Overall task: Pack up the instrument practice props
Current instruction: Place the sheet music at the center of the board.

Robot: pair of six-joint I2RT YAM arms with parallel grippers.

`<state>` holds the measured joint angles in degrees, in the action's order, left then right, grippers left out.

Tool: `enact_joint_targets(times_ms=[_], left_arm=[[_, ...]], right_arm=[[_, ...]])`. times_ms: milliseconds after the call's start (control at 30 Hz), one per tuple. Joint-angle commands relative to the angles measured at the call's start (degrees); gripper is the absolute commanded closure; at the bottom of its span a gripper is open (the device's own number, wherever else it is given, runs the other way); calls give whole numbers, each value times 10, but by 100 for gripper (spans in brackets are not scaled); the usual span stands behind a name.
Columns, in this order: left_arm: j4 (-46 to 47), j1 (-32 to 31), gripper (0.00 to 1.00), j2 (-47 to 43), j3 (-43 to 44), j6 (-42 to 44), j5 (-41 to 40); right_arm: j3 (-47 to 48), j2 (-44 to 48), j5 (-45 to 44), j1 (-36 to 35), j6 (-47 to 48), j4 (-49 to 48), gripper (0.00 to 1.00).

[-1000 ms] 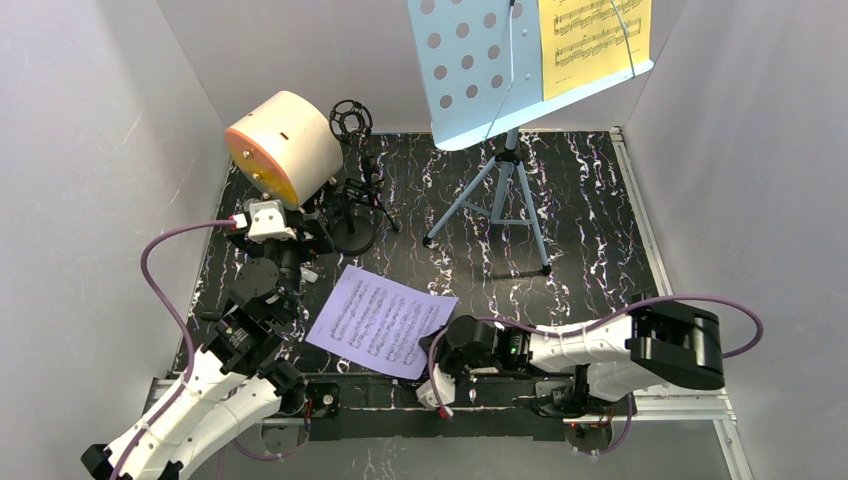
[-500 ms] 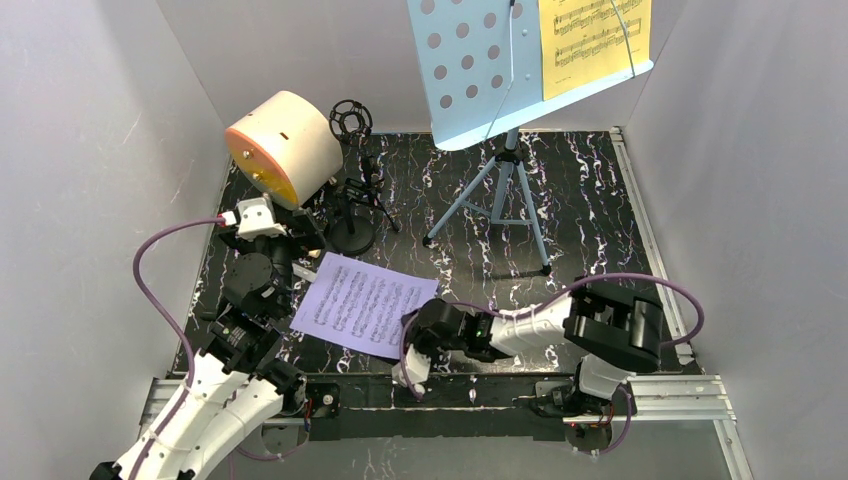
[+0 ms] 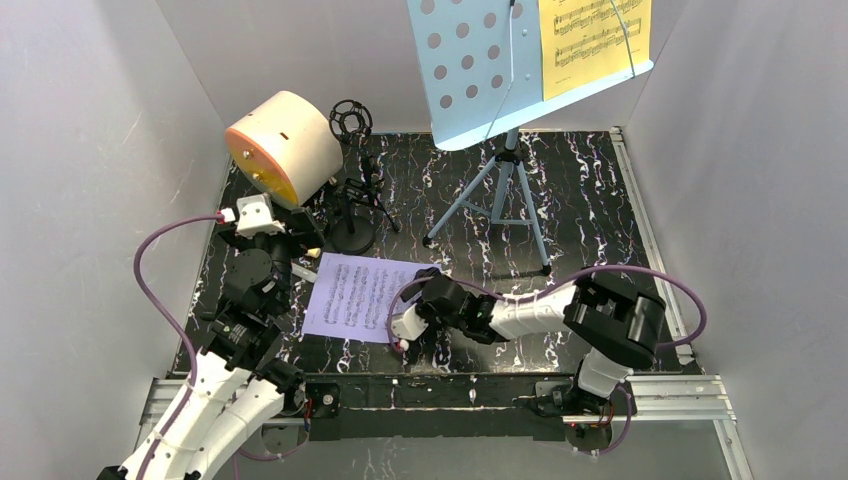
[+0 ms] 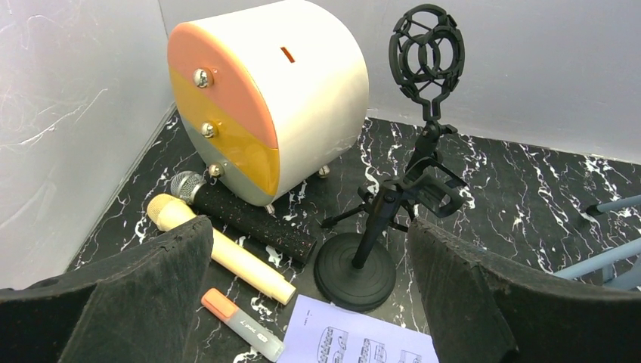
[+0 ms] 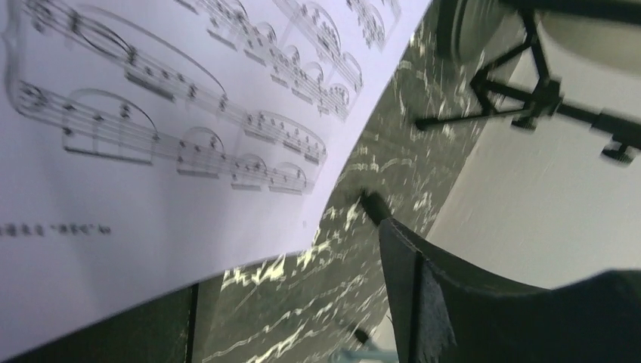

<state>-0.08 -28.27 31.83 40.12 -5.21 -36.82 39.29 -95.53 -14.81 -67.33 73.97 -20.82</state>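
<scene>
The lavender score sheet [image 3: 352, 298] lies flat near the table's front, its corner also in the left wrist view [image 4: 355, 340]. My right gripper [image 3: 420, 345] sits at its far right corner, open; the sheet [image 5: 151, 151] overhangs one finger and the other finger [image 5: 453, 302] stands apart. My left gripper [image 4: 310, 318] is open and empty. Ahead of it lie the silver-headed microphone [image 4: 242, 215] and cream microphone [image 4: 219, 253], beside the round-base pole [image 4: 355, 268] and tripod pole [image 4: 401, 200]. The blue music rack [image 3: 500, 70] stands at the back, holding the yellow sheet [image 3: 590, 40].
A big cream cylinder with an orange face [image 3: 280, 145] lies at the back left, right behind the microphones. An orange-capped highlighter [image 4: 242, 325] lies near my left finger. Grey walls close in on three sides. The rack's tripod legs [image 3: 500, 200] spread over the table's middle.
My right gripper swung left and forward, dragging the lavender sheet toward the left arm, then opened off it. The left arm shifted only slightly.
</scene>
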Motion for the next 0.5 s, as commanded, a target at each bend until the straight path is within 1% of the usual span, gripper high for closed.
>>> enact_joint_targets(times_ms=[0,167,233,333,467], left_arm=[[4,4,2,8,0,-6,3],[4,5,2,18,-1,-11,-4],[-12,6,2,25,2,-16,1],[-20,7,2,37,6,-24,5],[-25,8,2,47,6,-33,2]], right_arm=[[-7,40,-55,16,-110,40,19],[7,83,-70,32,-220,92,15],[12,95,-75,33,-246,121,13],[3,112,-96,34,-246,142,9],[-22,149,-110,52,-234,138,6]])
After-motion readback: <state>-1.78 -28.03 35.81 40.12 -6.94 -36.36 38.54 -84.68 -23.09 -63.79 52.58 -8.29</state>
